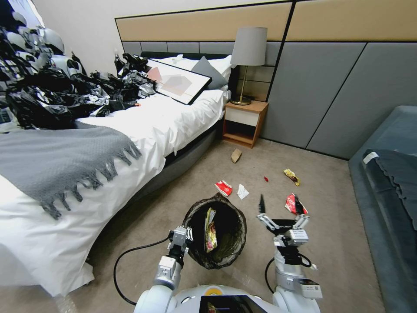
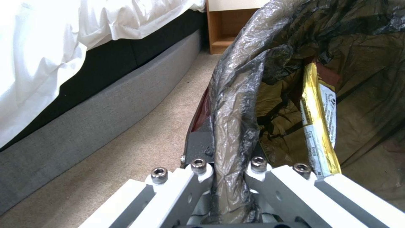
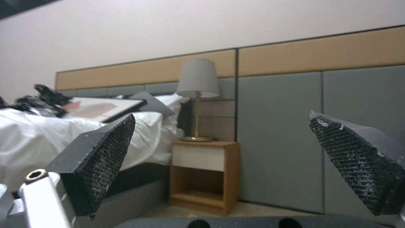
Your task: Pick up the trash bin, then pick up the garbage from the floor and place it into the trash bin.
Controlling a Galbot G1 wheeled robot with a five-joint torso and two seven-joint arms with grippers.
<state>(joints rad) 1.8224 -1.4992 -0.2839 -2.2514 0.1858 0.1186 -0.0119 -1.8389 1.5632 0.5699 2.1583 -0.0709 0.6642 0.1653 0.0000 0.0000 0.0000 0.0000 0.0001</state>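
Observation:
My left gripper (image 1: 186,234) is shut on the near-left rim of the trash bin (image 1: 230,250), whose black liner (image 2: 236,104) runs between the jaws of the left gripper (image 2: 230,166). A yellow wrapper (image 2: 318,126) lies inside the bin. To the right of the bin my right gripper (image 1: 282,208) is held open above the carpet, its pads (image 3: 101,158) wide apart and nothing between them. Garbage lies on the floor beyond: a red-and-white wrapper (image 1: 223,188), a white tissue (image 1: 242,191), a tiny red scrap (image 1: 266,178), a yellow wrapper (image 1: 291,176), another red-and-white wrapper (image 1: 295,203) just past the right fingers, and brown paper (image 1: 236,155).
The bed (image 1: 87,174) with white sheets and a grey throw fills the left side. A wooden nightstand (image 1: 244,124) with a lamp (image 1: 248,48) stands against the padded wall. A grey sofa (image 1: 391,182) lines the right. A black cable (image 1: 126,256) loops by my left arm.

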